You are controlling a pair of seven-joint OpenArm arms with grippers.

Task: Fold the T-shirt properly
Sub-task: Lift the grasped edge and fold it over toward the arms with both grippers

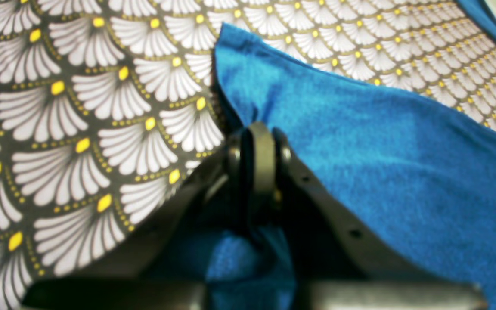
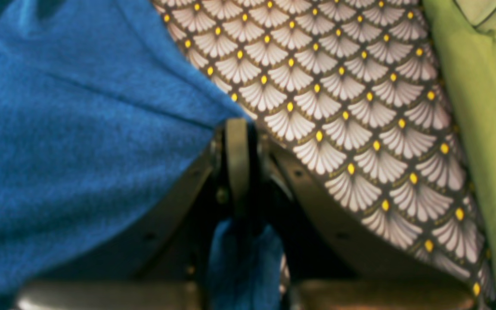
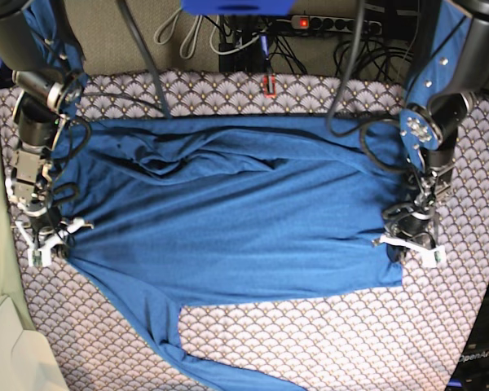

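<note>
Three camera views of one tabletop scene.
The base camera looked straight down from high above; each wrist camera looked closely along its own closed jaws. All three shared the blue T-shirt [image 3: 228, 220] and the scallop-patterned table cloth [image 3: 326, 342].

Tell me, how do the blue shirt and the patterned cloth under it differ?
The T-shirt is plain blue; the table cloth carries grey-white scallops with yellow dots. The T-shirt is rumpled and pinched at both sides by the left gripper and right gripper; the table cloth lies flat and ungripped. Both are soft fabric spread on the table.
</note>
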